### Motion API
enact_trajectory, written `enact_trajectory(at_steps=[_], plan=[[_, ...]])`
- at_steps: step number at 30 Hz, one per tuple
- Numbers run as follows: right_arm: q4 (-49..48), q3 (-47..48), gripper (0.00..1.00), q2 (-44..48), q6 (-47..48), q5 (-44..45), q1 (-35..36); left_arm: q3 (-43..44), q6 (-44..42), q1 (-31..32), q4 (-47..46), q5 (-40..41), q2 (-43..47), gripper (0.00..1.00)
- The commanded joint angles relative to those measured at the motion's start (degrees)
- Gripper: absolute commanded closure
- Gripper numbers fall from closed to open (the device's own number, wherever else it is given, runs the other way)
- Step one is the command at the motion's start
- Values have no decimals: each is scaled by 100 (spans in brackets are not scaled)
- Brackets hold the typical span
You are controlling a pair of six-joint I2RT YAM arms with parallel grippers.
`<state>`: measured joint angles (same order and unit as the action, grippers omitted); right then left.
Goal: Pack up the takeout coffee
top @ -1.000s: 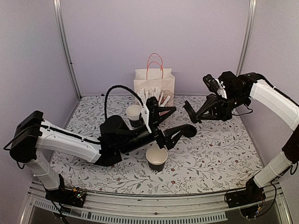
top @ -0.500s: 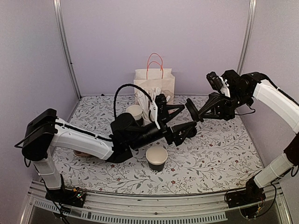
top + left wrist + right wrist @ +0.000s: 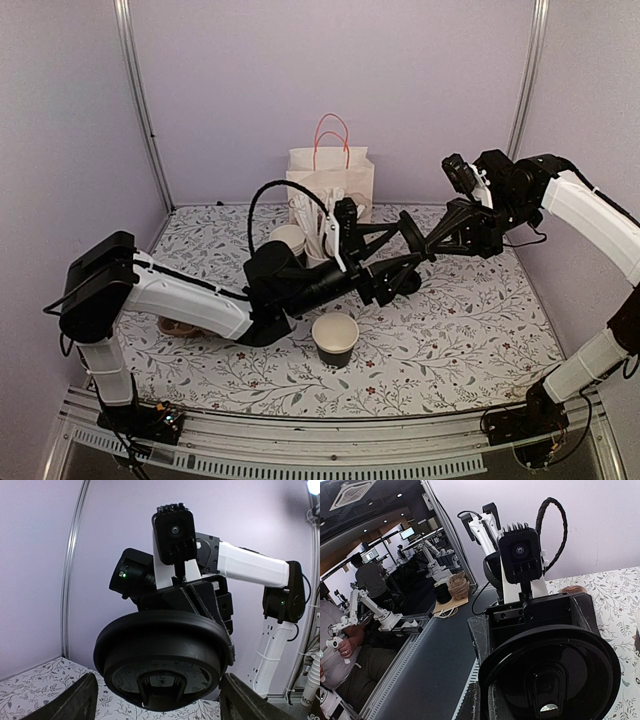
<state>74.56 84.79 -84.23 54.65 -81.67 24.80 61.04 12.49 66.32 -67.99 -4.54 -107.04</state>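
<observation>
Clamping one lid [image 3: 165, 655] is the right gripper [image 3: 418, 236]; left gripper [image 3: 398, 252] gapes (one cup [image 3: 335, 338], lidless).

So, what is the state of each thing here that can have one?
coffee cup: upright, lid off.
black lid: held in the air, off the cup.
right end effector: shut on the black lid.
left end effector: open, beside the lid.
paper bag: standing upright.
</observation>
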Motion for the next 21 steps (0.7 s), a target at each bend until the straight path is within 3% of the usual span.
enact_trajectory(at_steps=[1, 14, 21], plan=[[335, 73, 100, 82, 1087, -864, 8, 151, 186, -119, -276, -90, -144, 14], [149, 46, 99, 66, 933, -834, 8, 408, 297, -118, -244, -214, -348, 18], [34, 76, 80, 94, 753, -675, -1, 271, 298, -142, -162, -149, -203, 23]])
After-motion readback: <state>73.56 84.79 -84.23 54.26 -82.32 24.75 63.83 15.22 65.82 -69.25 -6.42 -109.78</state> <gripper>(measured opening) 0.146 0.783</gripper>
